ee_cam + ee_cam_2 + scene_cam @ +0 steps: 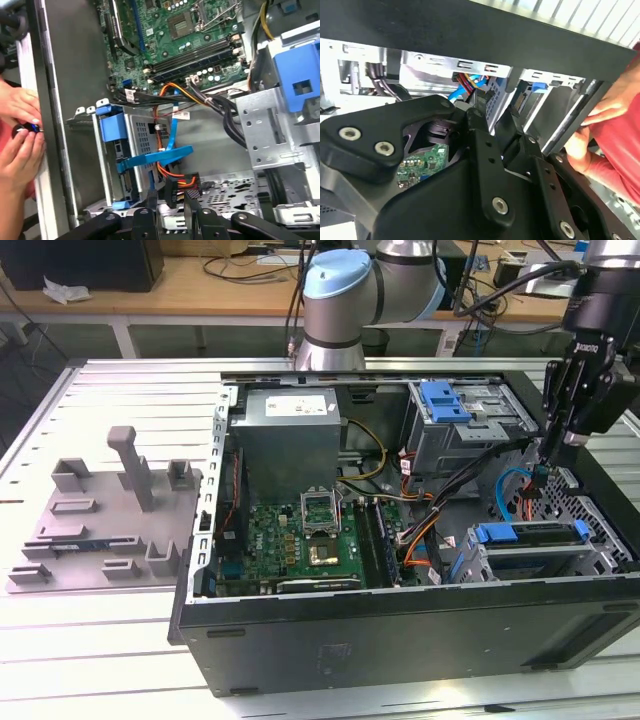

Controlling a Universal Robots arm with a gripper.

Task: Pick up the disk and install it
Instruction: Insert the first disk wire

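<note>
The disk (530,536) sits inside the lower drive bay of the open computer case (400,625), at the exterior view's right. Its blue caddy faces up. In the first wrist view its silver body (142,137) stands in the bay, with a blue cable crossing in front. My gripper (545,468) hangs just above and behind that bay, apart from the disk. Both wrist views show its dark fingers a little apart, the gripper (171,197) (492,114) partly shut. A black plug on orange and red wires (177,181) is held between the tips.
A blue bracket (445,400) tops the upper metal cage. The motherboard (310,535) and power supply (290,430) fill the case's middle. A grey fixture (110,510) lies outside at the exterior view's left. A person's hands (20,135) rest at the case wall.
</note>
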